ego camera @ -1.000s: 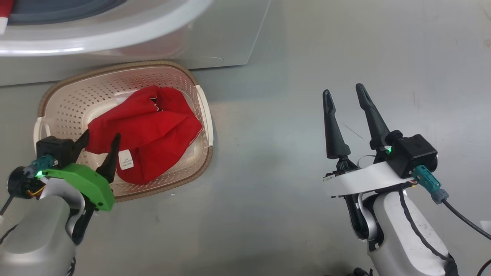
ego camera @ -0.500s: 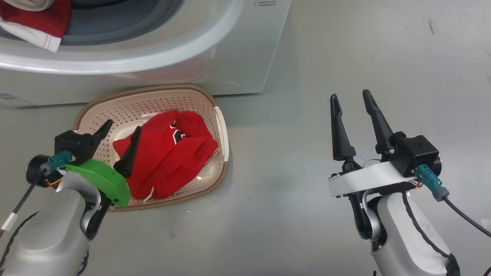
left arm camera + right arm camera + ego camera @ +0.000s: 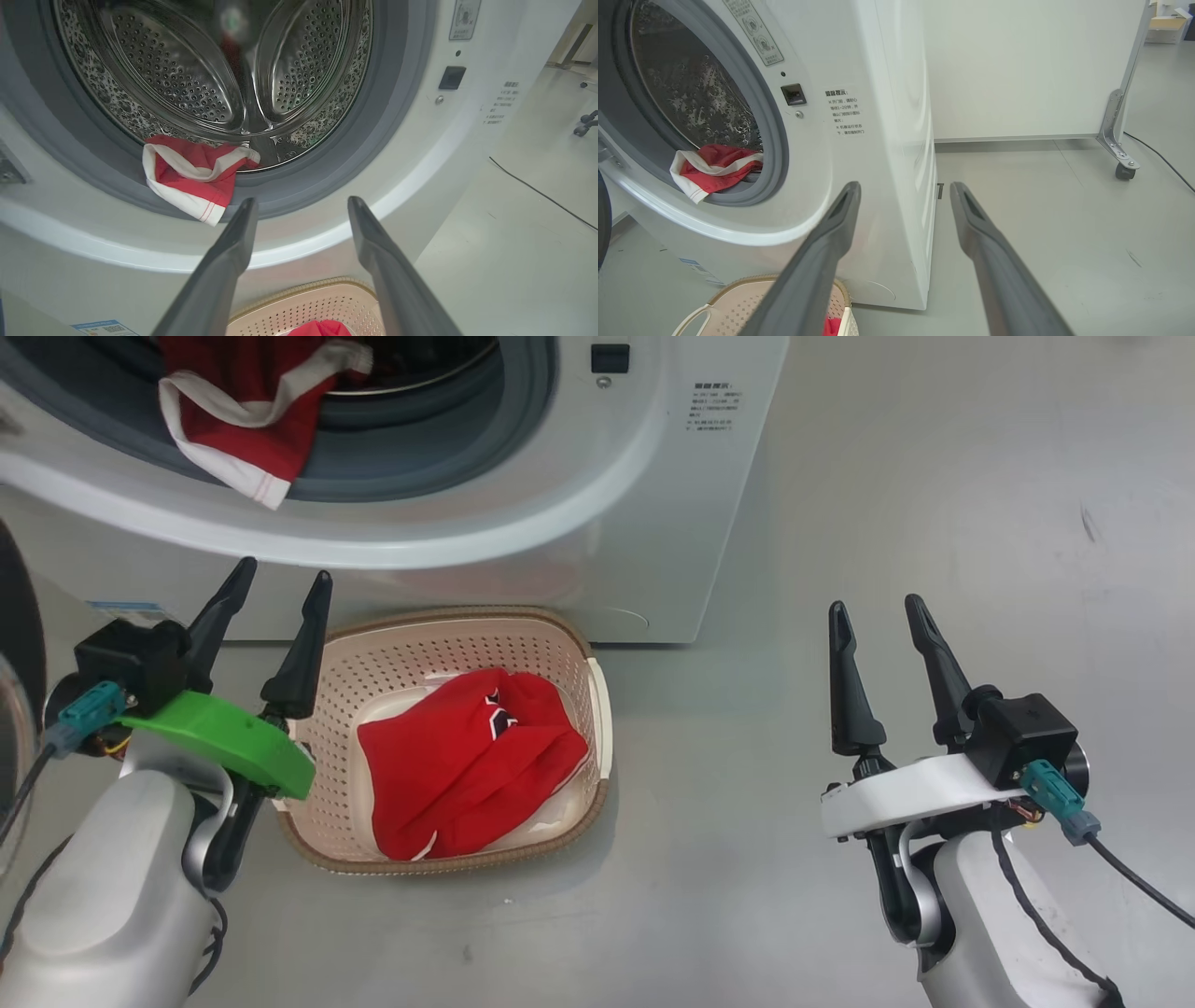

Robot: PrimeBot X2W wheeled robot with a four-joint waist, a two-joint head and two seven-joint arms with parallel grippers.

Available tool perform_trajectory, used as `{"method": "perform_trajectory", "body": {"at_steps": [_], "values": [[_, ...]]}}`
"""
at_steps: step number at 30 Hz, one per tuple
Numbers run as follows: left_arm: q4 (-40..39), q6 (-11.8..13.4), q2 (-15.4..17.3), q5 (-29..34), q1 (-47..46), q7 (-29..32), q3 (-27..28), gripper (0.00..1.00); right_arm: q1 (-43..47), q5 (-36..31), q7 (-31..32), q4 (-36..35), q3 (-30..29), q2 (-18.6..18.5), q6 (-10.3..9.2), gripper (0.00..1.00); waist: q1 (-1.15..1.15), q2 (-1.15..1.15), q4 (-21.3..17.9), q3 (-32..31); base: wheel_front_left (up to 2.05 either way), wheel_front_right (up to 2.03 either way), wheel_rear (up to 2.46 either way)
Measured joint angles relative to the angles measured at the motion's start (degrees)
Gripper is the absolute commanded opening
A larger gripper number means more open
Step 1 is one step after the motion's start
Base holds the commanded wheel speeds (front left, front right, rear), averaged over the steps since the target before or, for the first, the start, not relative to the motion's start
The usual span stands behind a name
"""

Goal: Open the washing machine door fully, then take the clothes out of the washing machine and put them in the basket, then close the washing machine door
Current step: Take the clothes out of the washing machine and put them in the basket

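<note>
The washing machine (image 3: 597, 495) stands with its mouth uncovered, and the black rim of the washing machine door (image 3: 17, 607) shows at the far left edge. One of the clothes, red with white trim (image 3: 233, 420), hangs over the grey gasket (image 3: 191, 172) (image 3: 710, 170). Another red garment (image 3: 476, 765) lies in the basket (image 3: 597, 709) on the floor before the machine. My left gripper (image 3: 283, 571) is open and empty, left of the basket, fingers pointing at the drum (image 3: 302, 203). My right gripper (image 3: 876, 607) is open and empty over bare floor (image 3: 906, 186).
Grey floor (image 3: 934, 476) stretches to the right of the machine. A white partition on a castor (image 3: 1125, 170) stands behind, and a thin cable (image 3: 537, 191) runs across the floor at the right.
The head camera has tilted up, bringing the machine's mouth into view. My left gripper has lifted away from the red garment in the basket and now points at the drum. The right arm has barely moved.
</note>
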Motion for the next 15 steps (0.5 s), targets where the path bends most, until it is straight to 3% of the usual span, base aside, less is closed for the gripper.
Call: {"method": "perform_trajectory", "body": {"at_steps": [15], "values": [[-7.5, 0.0, 0.0, 3.6, 10.6, 0.0, 8.4, 1.0, 4.6, 0.0, 0.0, 1.1, -1.0, 0.0, 2.24, 1.0, 0.0, 0.0, 4.1, -8.2, 0.0, 0.0, 0.0]]}}
